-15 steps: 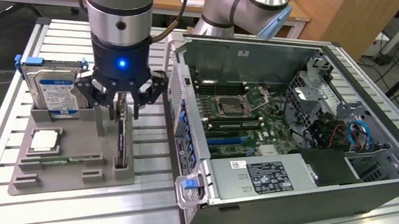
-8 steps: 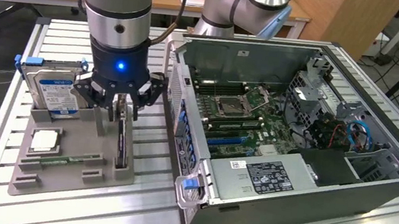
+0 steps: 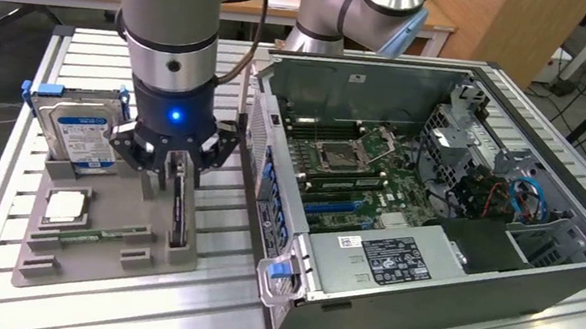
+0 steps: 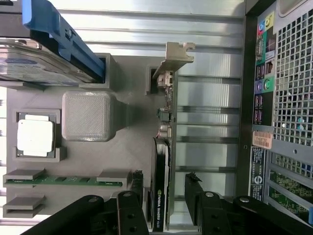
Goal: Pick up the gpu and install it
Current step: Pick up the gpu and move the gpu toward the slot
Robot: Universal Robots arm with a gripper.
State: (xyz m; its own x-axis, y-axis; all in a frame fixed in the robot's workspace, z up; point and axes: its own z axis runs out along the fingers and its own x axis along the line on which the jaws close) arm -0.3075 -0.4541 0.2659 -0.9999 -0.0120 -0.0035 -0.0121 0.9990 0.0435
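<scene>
Straddling the gpu (image 3: 181, 216) (image 4: 162, 161), the pincer (image 3: 181, 168) (image 4: 165, 178) hangs low over the grey holder (image 3: 144, 262) (image 4: 132, 103) on the surface, its fingers (image 4: 195, 191) apart, one on each side of the card's black cooler and seemingly not touching it. The gpu stands on edge in its slot at the holder's side nearest the open case (image 3: 462, 263) (image 4: 288, 73), with its silver bracket (image 4: 174, 56) at the end away from the fingers. The main risk, as I judge it, is an uneven close: if one finger meets the cooler first, it could shove the card sideways in the slot and jam or tilt it. A hold this far from the bracket might also let that heavier end sag or swing once lifted, which would spoil alignment with the motherboard slot. The bracket's bent tab sits by a holder post and could snag on a lift that is not straight. A weak hold on the smooth cooler could slip. The hard drive (image 3: 76, 132) stands well apart.
</scene>
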